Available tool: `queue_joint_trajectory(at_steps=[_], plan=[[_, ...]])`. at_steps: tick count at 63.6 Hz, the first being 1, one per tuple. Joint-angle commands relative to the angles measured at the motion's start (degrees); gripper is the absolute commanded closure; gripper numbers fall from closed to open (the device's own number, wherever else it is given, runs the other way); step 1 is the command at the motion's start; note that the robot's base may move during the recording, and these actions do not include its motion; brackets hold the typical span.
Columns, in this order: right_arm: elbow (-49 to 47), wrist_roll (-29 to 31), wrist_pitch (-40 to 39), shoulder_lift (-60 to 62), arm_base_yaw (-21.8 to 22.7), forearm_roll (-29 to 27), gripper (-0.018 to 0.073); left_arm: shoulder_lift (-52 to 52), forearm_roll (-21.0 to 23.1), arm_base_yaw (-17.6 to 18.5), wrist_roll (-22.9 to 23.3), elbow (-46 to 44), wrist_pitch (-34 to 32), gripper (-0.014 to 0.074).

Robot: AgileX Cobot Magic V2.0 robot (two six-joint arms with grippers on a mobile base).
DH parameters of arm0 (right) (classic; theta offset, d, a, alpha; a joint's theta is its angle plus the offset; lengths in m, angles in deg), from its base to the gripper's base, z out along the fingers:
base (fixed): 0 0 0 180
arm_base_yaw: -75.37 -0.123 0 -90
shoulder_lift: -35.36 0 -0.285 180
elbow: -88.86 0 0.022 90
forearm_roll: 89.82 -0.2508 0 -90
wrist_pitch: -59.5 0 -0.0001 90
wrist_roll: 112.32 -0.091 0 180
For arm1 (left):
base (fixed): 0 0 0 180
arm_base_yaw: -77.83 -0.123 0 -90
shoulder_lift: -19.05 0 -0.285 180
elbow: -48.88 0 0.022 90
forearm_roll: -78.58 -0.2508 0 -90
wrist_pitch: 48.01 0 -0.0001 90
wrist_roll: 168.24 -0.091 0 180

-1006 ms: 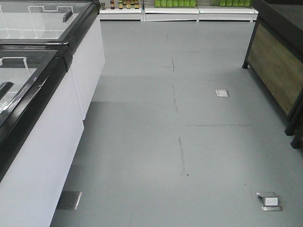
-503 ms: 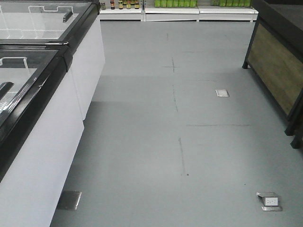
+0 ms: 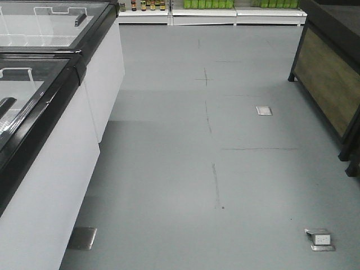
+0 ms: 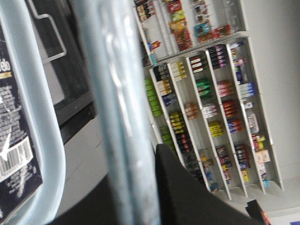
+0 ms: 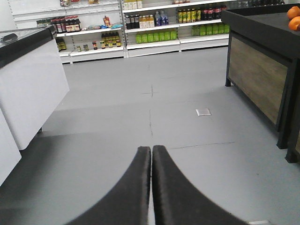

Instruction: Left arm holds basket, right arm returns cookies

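Cookies [image 4: 14, 117], cut off by the frame edge, sit at the far left of the left wrist view, seemingly inside the basket [image 4: 49, 126] rim, so the return looks not yet begun. Its handle [image 4: 112, 93] blurs across the lens; the left tool [image 4: 178, 197] is a black mass below, grip impossible to tell. The right tool [image 5: 151, 150] hangs over the floor [image 5: 93, 103], fingers [image 5: 136, 187] pressed together, empty.
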Motion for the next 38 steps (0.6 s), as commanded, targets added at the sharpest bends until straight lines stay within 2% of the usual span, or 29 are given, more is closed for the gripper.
queue_joint_trajectory(at_steps=[1, 8, 19, 28, 38], plan=[[0.2, 0.6, -4.5, 1.0, 0.3, 0.3, 0.057, 4.7, 7.2, 0.0, -4.6, -2.1, 3.4, 0.0604], [0.2, 0.6, -4.5, 1.0, 0.3, 0.3, 0.057, 5.9, 8.8, 0.0, -4.6, -2.1, 7.2, 0.0604], [0.2, 0.6, -4.5, 1.0, 0.3, 0.3, 0.057, 7.8, 6.7, 0.2, -3.9, -2.0, 13.9, 0.0604], [0.2, 0.6, -4.5, 1.0, 0.3, 0.3, 0.057, 9.7, -0.2, 1.9, -0.3, -2.0, 13.7, 0.0604], [0.2, 0.6, -4.5, 1.0, 0.3, 0.3, 0.057, 10.7, -9.9, 6.3, 4.3, -2.0, 13.3, 0.0604]])
